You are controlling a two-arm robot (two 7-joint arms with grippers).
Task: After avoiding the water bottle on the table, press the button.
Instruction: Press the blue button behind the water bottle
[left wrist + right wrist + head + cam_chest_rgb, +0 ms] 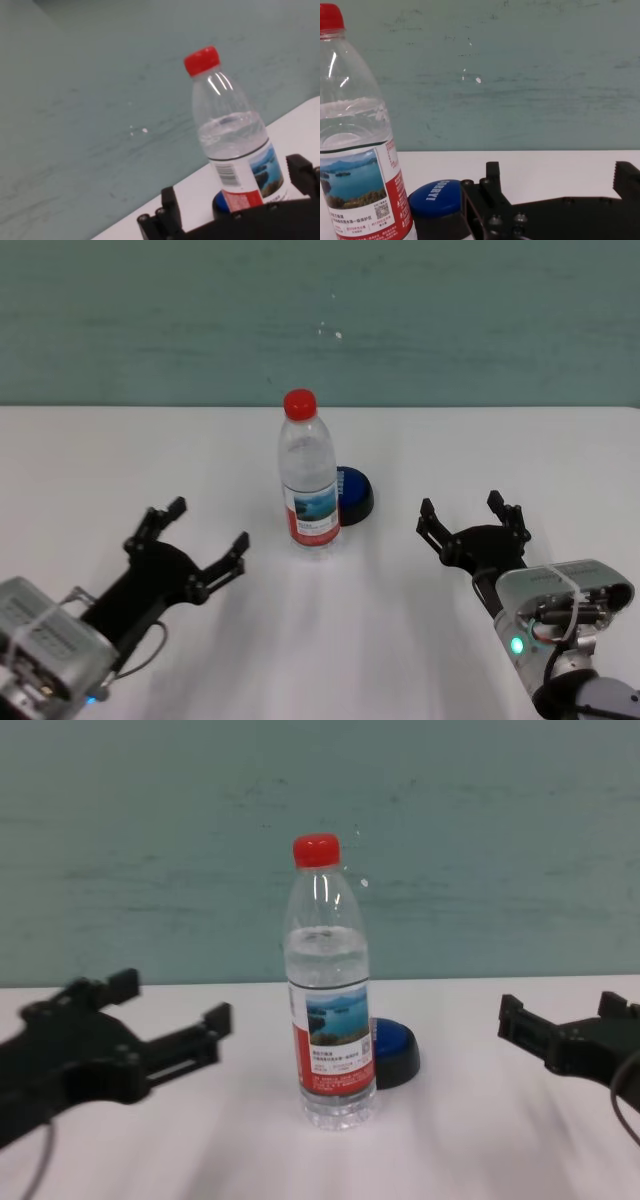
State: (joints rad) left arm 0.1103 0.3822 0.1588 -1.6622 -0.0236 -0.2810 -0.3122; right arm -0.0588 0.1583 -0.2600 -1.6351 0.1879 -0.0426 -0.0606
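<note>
Best route, judging by layout: right gripper [474, 519], fingers spread, swings behind the upright bottle [308, 478] to the button [355, 492]; left gripper [195, 537], also spread, is moving.

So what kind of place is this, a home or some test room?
Probably a lab or test room, not a home. A bare white table stands against a plain teal wall, holding only a water bottle and a blue button, with the open left gripper and right gripper before them.
</note>
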